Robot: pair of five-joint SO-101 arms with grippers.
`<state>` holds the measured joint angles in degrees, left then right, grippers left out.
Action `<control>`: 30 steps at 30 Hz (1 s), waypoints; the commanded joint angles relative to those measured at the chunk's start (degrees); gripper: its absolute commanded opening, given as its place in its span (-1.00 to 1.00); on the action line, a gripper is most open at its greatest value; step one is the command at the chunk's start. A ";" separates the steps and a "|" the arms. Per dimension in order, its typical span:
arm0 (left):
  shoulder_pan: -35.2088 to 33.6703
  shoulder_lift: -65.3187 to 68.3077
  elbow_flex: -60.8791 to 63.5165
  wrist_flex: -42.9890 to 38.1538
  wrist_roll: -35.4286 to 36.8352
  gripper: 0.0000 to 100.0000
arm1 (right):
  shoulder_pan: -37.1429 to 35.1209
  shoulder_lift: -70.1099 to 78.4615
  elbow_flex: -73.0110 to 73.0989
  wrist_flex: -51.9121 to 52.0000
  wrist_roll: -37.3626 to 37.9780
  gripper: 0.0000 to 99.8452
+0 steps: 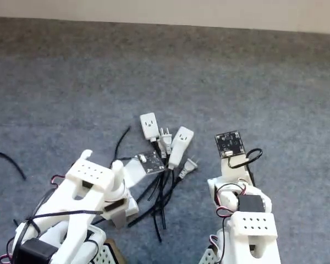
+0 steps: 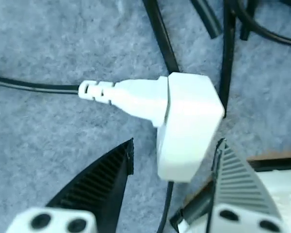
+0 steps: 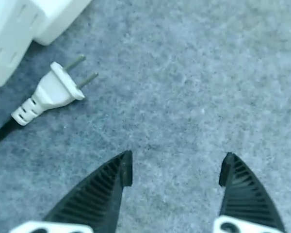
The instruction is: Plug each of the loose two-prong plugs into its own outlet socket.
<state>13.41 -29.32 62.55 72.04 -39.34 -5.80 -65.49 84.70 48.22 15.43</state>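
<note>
High view: a socket (image 1: 149, 126) and a loose plug (image 1: 188, 166) lie in the middle of the carpet (image 1: 275, 82). Left wrist: left gripper (image 2: 175, 145) open, a white socket (image 2: 184, 126) between its fingers (image 2: 102, 179). Right wrist: right gripper (image 3: 177, 158) open, plug (image 3: 53, 92) nearby (looks light, hard plastic; I'd pinch the body, not the prongs).

A robot test spot, like a lab.
Two white robot arms (image 1: 91, 184) with bare wires sit on a grey fuzzy mat (image 1: 275, 82) by a pale wall (image 1: 154, 8).
</note>
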 commanded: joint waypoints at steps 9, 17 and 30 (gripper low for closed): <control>-2.59 -1.19 -3.21 -2.02 0.00 -0.99 | -0.66 -0.66 1.45 -3.03 0.26 -0.44; -22.99 -0.84 -21.76 6.68 -5.10 -0.99 | -0.66 -0.66 2.42 -4.44 0.35 -0.44; -61.41 41.10 -75.56 7.38 -9.23 -0.99 | -0.66 -0.66 2.42 -4.35 0.35 -0.44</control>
<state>-40.22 -6.73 9.10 78.81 -49.19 -5.80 -65.49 87.43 44.79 15.43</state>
